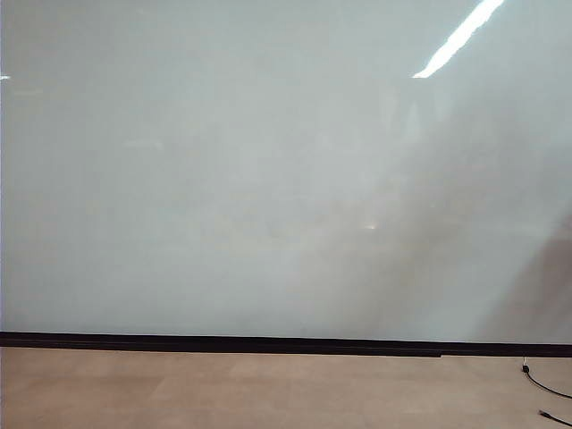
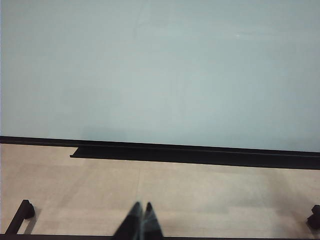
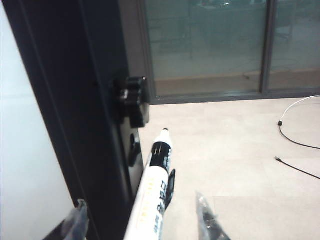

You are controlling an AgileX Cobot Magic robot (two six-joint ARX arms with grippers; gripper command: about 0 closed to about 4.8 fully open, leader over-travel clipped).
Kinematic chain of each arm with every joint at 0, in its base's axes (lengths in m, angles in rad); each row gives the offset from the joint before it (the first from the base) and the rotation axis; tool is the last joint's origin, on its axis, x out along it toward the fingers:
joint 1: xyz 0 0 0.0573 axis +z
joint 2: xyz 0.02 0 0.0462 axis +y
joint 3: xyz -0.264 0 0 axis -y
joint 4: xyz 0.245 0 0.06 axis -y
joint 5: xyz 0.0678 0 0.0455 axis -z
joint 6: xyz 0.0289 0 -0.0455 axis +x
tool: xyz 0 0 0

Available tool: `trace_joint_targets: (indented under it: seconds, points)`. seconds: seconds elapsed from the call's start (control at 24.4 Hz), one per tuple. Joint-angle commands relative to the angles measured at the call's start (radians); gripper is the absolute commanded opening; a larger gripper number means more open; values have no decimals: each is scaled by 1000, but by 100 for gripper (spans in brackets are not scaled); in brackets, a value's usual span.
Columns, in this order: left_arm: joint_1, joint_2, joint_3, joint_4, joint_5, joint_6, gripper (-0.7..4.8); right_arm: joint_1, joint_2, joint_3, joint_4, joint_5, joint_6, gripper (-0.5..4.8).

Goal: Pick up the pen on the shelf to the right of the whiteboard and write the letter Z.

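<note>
The pen (image 3: 152,192), white with a black band and a pale tip, stands slanted against the black frame (image 3: 75,125) at the whiteboard's (image 3: 20,150) edge, by a small black clip (image 3: 171,186). My right gripper (image 3: 140,200) straddles the pen with its jaws apart. One clear fingertip (image 3: 79,212) is on the frame side and the other fingertip (image 3: 202,212) is over the floor, with a gap on each side of the pen. My left gripper (image 2: 142,206) hangs shut and empty above the tan floor, facing the whiteboard (image 2: 160,70). In the exterior view the whiteboard (image 1: 268,179) is blank, no letter Z is in view, and neither arm shows.
A black knob (image 3: 132,97) sticks out of the frame above the pen. Glass doors (image 3: 210,40) stand beyond the tan floor. Loose cables (image 3: 295,140) lie on the floor; a cable (image 1: 545,384) also shows in the exterior view. A black strip (image 1: 268,343) runs along the board's lower edge.
</note>
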Motion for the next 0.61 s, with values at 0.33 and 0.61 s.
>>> trace_joint_targets:
  seconds: [0.33,0.61]
  points:
    - [0,0,2,11,0,4,-4,0,-5,2,-5,1,-4,250]
    - [0,0,2,11,0,4,-4,0,-5,2,-4,1,-3,229]
